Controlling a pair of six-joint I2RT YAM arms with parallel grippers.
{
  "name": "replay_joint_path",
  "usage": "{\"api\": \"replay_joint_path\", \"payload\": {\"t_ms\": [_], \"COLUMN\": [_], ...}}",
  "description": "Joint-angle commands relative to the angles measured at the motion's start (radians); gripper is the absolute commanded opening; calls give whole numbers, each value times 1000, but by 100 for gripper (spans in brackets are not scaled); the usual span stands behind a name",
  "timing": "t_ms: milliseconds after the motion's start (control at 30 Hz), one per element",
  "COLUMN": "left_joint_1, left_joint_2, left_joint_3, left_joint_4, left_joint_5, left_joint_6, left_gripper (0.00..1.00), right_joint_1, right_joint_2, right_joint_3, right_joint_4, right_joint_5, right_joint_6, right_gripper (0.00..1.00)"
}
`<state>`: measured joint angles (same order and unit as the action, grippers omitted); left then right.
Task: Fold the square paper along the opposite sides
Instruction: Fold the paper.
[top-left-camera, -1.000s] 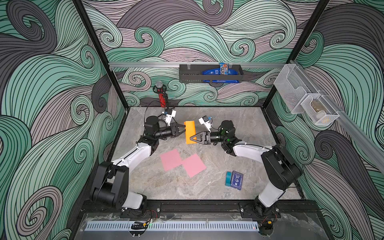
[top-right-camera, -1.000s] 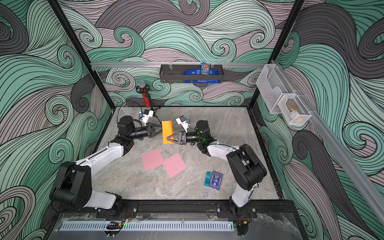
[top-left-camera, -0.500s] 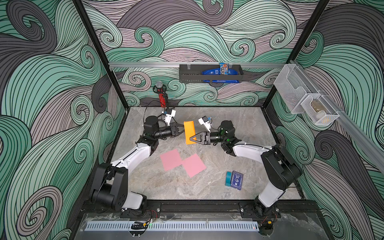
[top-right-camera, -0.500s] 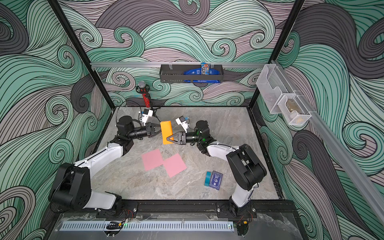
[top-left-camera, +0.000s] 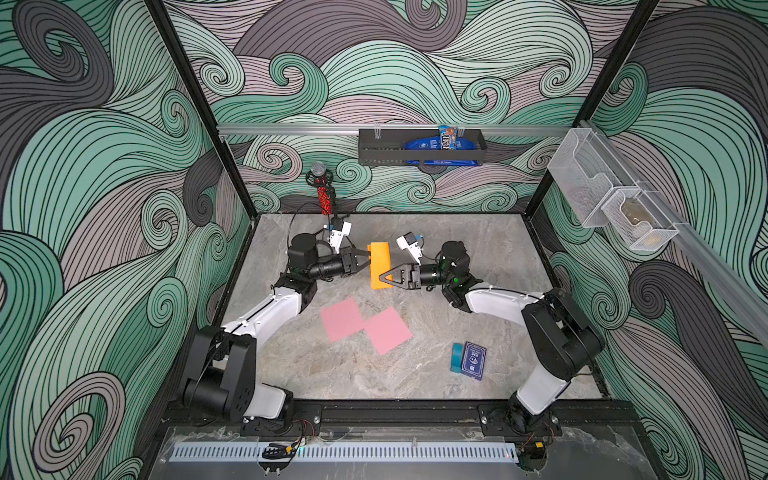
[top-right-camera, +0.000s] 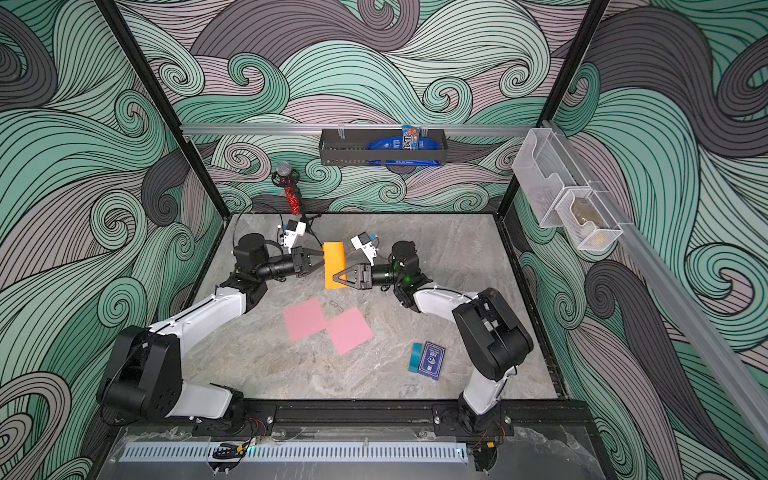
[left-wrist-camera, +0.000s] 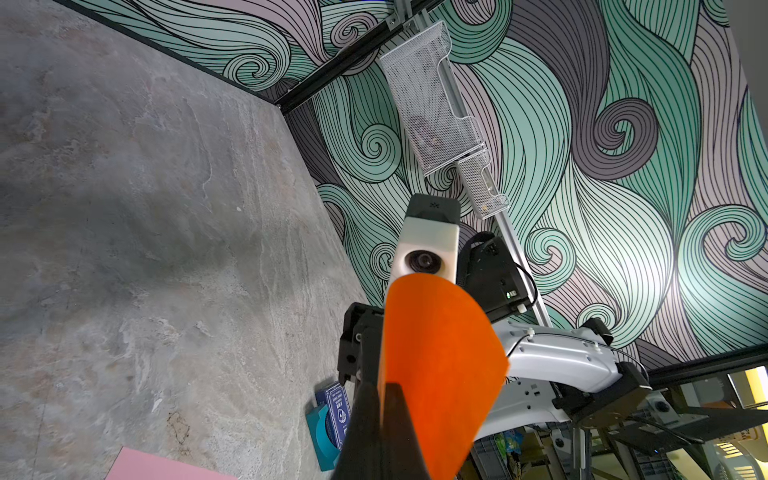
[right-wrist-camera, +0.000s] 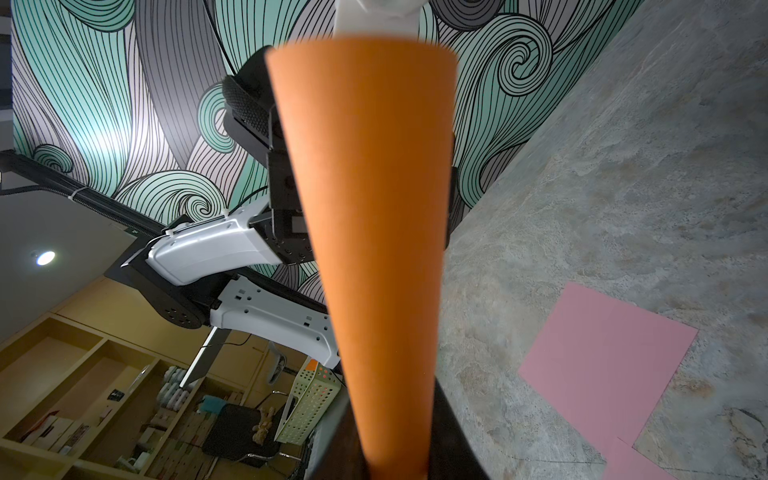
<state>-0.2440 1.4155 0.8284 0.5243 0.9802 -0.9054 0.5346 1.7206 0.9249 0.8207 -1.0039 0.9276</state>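
The left hand (top-left-camera: 366, 261) is pressed together on one edge of the orange paper (top-left-camera: 380, 254), which hangs curved in the air between the two hands, above the table (top-left-camera: 490, 245). The right hand (top-left-camera: 385, 277) pinches the opposite side. To crease it well, I would bring both pinched edges flush, with corners matched, before pressing the bend flat.

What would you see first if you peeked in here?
The bright orange paper, pinched in mid-air between the left gripper and the right gripper near the back. Next, two pink paper squares lying with corners meeting on the grey table, and swirly green walls all around.
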Motion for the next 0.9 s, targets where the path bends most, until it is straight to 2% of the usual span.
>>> {"api": "replay_joint_path", "payload": {"t_ms": [0,867], "left_joint_1": [10,10], "left_joint_2": [-33,-38], "left_joint_3": [-1,1], "left_joint_4": [11,-3], "left_joint_5": [-3,-10], "left_joint_6": [22,33], "left_gripper": [0,0], "right_joint_1": [6,9], "right_joint_2": [19,22], "right_joint_3": [22,38], "right_joint_4": [18,3], "right_joint_5": [-12,-10], "right_joint_6": [1,-4], "right_gripper": [20,9]}}
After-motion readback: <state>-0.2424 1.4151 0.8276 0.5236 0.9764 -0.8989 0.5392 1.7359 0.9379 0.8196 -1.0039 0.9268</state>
